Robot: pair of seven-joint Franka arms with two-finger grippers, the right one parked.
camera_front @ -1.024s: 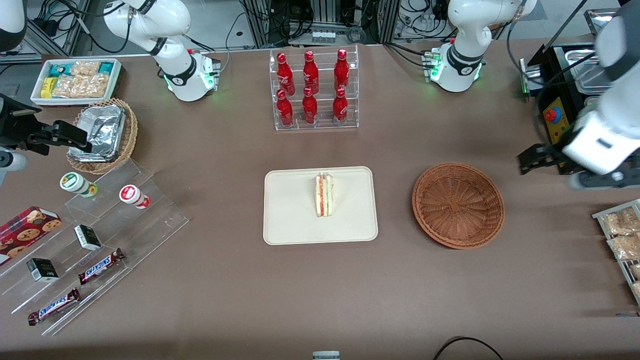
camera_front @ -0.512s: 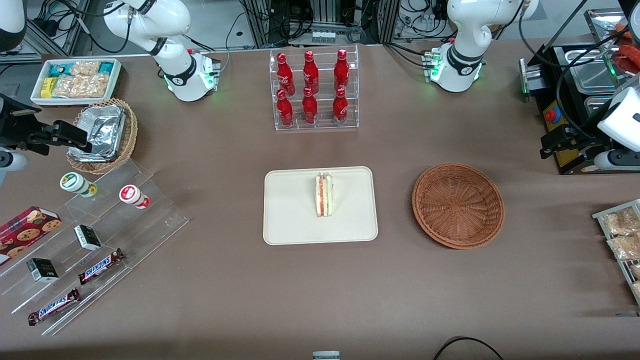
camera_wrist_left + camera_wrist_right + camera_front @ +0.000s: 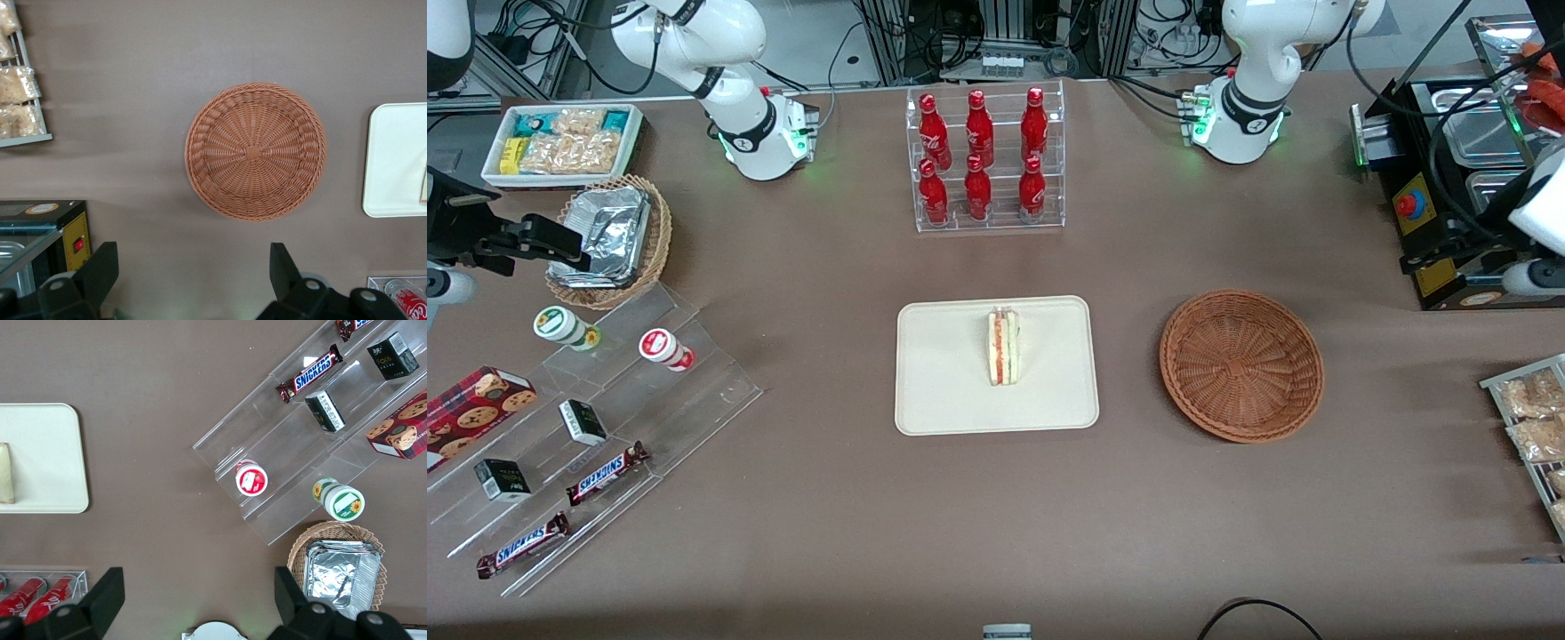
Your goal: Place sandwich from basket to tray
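The sandwich (image 3: 1003, 347) stands on its edge on the cream-white tray (image 3: 943, 382) at the table's middle. A sliver of it shows in the left wrist view (image 3: 424, 187) on the tray (image 3: 393, 160). The reddish-brown wicker basket (image 3: 1240, 364) sits beside the tray toward the working arm's end, with nothing in it; its bare inside shows in the left wrist view (image 3: 255, 151). My left gripper (image 3: 1427, 258) hangs open and empty above the table, off the basket toward the working arm's end and farther from the front camera. Its fingers (image 3: 107, 260) stand wide apart around the gripper's middle (image 3: 192, 257).
A black box with a red button (image 3: 1409, 206) stands right by the gripper. A rack of snack bags (image 3: 1529, 418) lies at the working arm's end. A clear rack of red bottles (image 3: 984, 160) stands farther back than the tray. Acrylic steps with snacks (image 3: 587, 418) lie toward the parked arm's end.
My left gripper has drawn away from the basket, toward the working arm's end and a little farther from the front camera. The sandwich, tray and basket have not moved.
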